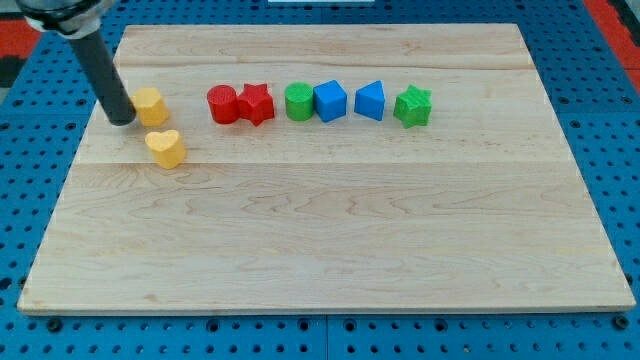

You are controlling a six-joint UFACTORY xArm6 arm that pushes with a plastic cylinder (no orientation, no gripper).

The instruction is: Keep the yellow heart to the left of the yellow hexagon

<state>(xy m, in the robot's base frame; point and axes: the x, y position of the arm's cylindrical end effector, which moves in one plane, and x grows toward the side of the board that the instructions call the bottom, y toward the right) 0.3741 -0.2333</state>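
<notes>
The yellow heart (165, 148) lies on the bench (330, 220) toward the view's left, just below and slightly to the view's right of the yellow hexagon (149, 105). The two yellow blocks sit near each other but apart. As placed, the heart is not to the left of the hexagon; it is marginally to the right of it.

My tip (121, 119) rests at the hexagon's left side, touching it or very nearly so; contact cannot be confirmed. The tool is a plain rod with nothing to open or close, and it holds nothing.

To the view's right of the hexagon a row of blocks runs across the upper part of the bench: a red cylinder (222, 104), a red star (257, 103), a green cylinder (299, 102), a blue block (330, 101), a second blue block (370, 101) and a green star (412, 105). The blue blocks are a cube on the left and a triangular prism on the right.

Step in hand, by judgement: positioning against the hexagon's left side for a push. A push to the view's right would carry the hexagon past the heart and satisfy the task. Keep the stroke short, as the red cylinder stands next in line. Keep the line of travel above the heart to avoid disturbing it.
</notes>
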